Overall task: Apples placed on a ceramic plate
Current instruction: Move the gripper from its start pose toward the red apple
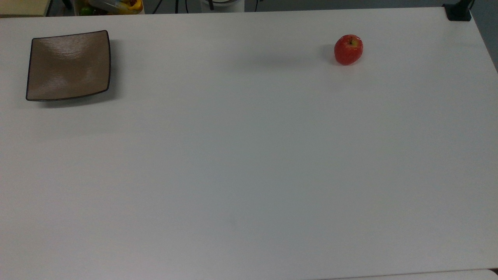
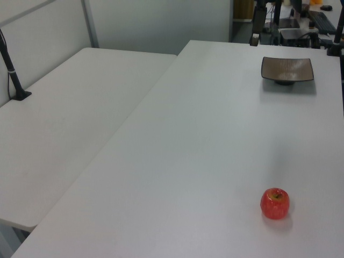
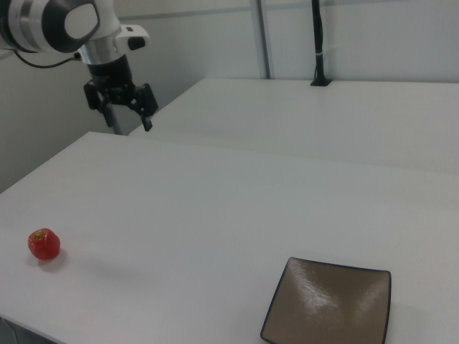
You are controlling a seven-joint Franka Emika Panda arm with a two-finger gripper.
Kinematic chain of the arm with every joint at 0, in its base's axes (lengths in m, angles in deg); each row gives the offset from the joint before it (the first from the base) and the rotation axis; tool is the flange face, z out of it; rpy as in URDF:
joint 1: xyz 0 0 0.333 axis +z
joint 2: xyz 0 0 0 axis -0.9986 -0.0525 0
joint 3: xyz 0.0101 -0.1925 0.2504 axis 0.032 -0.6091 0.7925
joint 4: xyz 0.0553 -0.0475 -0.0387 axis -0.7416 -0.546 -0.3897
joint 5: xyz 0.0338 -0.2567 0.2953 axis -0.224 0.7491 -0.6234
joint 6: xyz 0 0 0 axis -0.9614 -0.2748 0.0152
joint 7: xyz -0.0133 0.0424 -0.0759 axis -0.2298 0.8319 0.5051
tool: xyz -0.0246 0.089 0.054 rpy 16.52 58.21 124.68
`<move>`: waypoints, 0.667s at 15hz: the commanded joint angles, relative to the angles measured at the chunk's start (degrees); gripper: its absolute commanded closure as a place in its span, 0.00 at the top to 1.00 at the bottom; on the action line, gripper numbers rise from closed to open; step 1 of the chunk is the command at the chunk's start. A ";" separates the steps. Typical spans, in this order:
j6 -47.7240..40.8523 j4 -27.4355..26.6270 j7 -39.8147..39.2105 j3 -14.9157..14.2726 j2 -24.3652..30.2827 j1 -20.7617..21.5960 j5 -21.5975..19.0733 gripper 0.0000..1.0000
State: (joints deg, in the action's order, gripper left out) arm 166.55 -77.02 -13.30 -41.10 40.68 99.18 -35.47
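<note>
High above the worktop [image 3: 215,208], my hand [image 3: 130,118] hangs with its two fingers [image 3: 147,115] spread apart and nothing between them, pointing down. In the right view it sits up and to the right of the apple [image 3: 44,244], well apart from it. The apple rests on the worktop, stem up, with its yellow-green patch showing in the top view [image 1: 348,49]. The ceramic plate [image 1: 68,65] lies flat, well away from the apple, toward the top view's left; nothing lies on it. In the left view the plate [image 2: 287,69] is far behind the apple [image 2: 275,203], and both lie near the left view's right edge.
</note>
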 commanded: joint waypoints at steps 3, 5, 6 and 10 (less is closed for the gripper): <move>1.41 -1.66 4.82 -0.02 1.30 9.24 -1.08 1.00; 1.50 -1.66 7.20 1.90 1.13 12.14 -1.00 1.00; 1.42 -1.66 8.08 3.31 0.78 12.59 -1.00 1.00; 1.68 -1.92 11.95 10.34 -1.94 12.77 -1.00 1.00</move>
State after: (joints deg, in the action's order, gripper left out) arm 166.55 -77.34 -4.30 -34.38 40.09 111.91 -35.83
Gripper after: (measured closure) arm 0.000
